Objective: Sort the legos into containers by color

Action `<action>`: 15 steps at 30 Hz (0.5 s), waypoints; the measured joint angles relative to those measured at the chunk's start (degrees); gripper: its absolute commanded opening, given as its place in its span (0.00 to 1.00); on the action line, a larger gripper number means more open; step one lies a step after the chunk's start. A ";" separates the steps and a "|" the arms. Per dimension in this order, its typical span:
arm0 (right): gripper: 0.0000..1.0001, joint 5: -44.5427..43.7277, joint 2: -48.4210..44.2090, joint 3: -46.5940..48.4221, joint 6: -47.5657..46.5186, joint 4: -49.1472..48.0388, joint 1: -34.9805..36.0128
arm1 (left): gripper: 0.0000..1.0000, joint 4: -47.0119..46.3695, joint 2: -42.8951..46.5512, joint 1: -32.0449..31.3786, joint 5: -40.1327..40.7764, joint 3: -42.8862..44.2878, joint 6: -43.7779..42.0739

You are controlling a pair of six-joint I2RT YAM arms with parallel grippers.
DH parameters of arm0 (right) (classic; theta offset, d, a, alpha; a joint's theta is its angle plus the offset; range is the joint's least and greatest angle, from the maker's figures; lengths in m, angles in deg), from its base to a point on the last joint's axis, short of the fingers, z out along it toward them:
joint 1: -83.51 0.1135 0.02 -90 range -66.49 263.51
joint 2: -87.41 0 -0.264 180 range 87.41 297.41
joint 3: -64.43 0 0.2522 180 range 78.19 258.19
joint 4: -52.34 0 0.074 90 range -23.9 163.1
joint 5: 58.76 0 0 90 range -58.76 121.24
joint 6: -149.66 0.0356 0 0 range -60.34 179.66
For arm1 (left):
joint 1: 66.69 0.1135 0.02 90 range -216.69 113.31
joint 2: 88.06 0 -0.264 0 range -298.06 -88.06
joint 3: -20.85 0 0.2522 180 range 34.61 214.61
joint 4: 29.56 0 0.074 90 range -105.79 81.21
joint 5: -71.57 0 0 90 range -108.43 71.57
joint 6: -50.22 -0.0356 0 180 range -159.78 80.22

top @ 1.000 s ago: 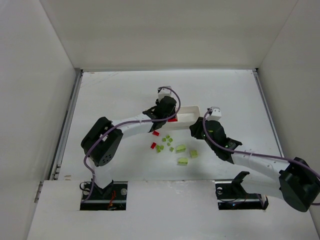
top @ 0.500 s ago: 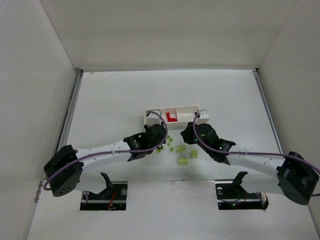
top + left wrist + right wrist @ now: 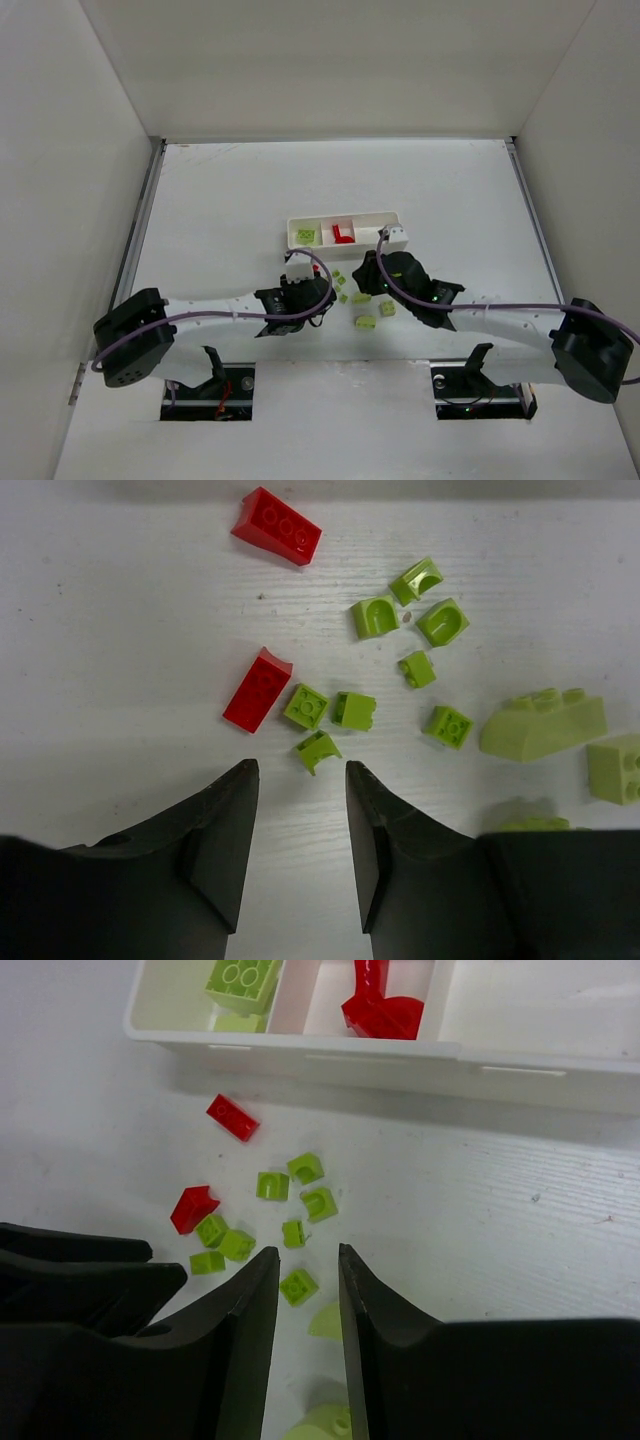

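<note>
The long white tray (image 3: 345, 215) lies at the table's middle. Its left compartment holds a lime green brick (image 3: 243, 980) and its middle one holds red pieces (image 3: 380, 1010). Loose legos lie in front of it: two red bricks (image 3: 277, 525) (image 3: 257, 688) and several small green ones. My left gripper (image 3: 300, 770) is open and empty, low over the table, with a small green piece (image 3: 317, 749) just ahead of its tips. My right gripper (image 3: 308, 1252) is open above the pile, with a small green brick (image 3: 299, 1286) showing between its fingers.
Larger green bricks (image 3: 543, 724) (image 3: 365, 322) lie at the pile's right and near side. The two grippers (image 3: 305, 285) (image 3: 366, 272) face the pile from either side, close together. My left fingers (image 3: 90, 1280) show in the right wrist view. White walls enclose the table.
My left gripper has moved from over the tray's left end back to the loose pile. My right gripper has moved from the tray's right end down toward the pile.
</note>
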 measured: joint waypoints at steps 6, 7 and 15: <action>0.37 0.00 0.61 0.61 0.00 0.09 0.57 | 0.42 -1.79 -3.85 0.28 -0.33 0.00 0.66; 0.37 0.02 0.70 0.61 0.00 0.09 0.59 | 0.42 -2.21 -4.26 0.48 -0.39 0.00 0.63; 0.37 0.04 0.72 0.61 -0.02 0.20 0.59 | 0.36 -4.66 -7.48 1.01 -0.81 0.20 0.37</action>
